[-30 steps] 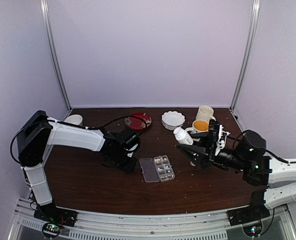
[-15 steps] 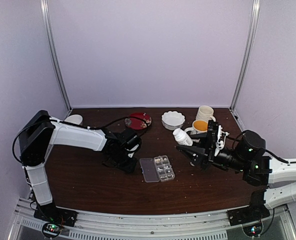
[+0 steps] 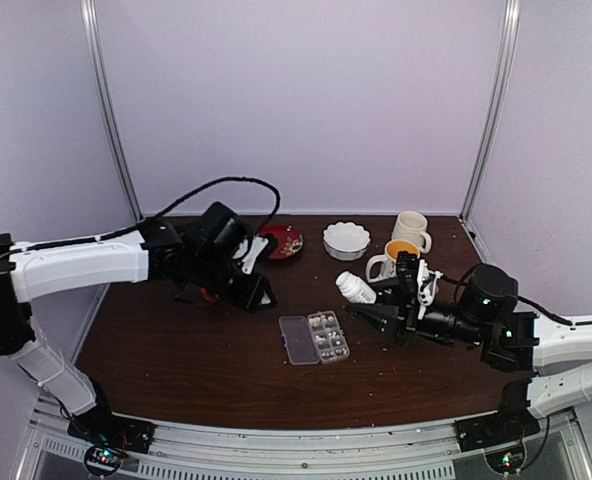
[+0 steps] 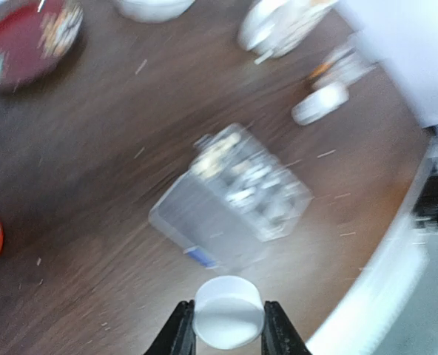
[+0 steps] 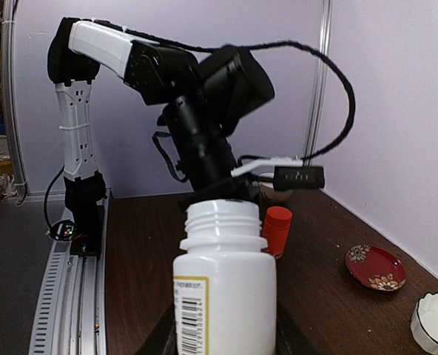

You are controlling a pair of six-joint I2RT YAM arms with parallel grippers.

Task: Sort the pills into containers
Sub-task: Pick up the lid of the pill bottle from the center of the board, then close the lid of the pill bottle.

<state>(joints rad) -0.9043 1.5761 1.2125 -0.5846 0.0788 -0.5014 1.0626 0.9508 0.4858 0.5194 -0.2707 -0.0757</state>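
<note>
Left tool (image 4: 228, 330) rose, gripping a round white cap (image 4: 228, 319); right tool (image 3: 381, 301) grips the uncapped white bottle (image 5: 224, 288) beside the clear, part-filled pill box (image 3: 315, 337); sorting unfinished.

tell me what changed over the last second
The left gripper, shut on a white cap, rose from the table as its arm lifted. The right gripper carried its open white bottle slightly nearer the pill box. Pill box, mugs and bowl stayed put.
</note>
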